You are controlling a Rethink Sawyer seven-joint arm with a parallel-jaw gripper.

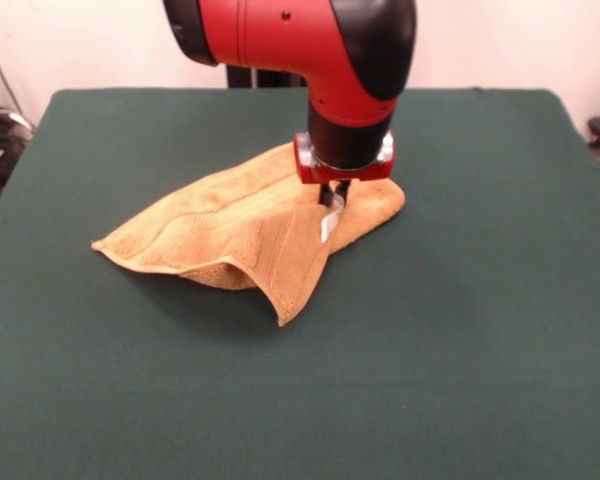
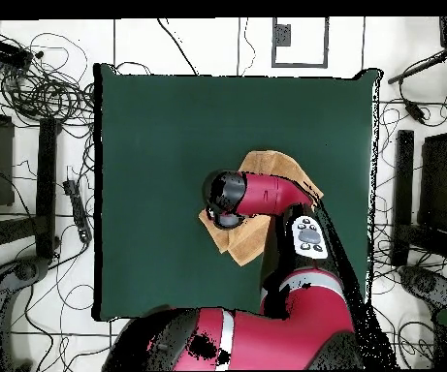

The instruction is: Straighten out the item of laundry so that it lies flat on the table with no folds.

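Observation:
The golden-tan towel (image 1: 220,228) lies crumpled near the middle of the dark green table (image 1: 480,330). One part is folded over and a corner flap (image 1: 292,290) points toward the front. My gripper (image 1: 337,197) points down at a slant on the towel's left part, with the fingers close together, pinching the cloth beside the small white tag (image 1: 328,226). The cloth rises in a ridge toward the fingers. In the overhead view the arm (image 2: 266,194) covers the gripper and most of the towel (image 2: 268,162), and only the towel's edges show on the table (image 2: 169,136).
The towel sits right of centre in the overhead view, well inside the table's edges. Cables (image 2: 43,87) and dark equipment (image 2: 431,194) lie on the floor on both sides of the table.

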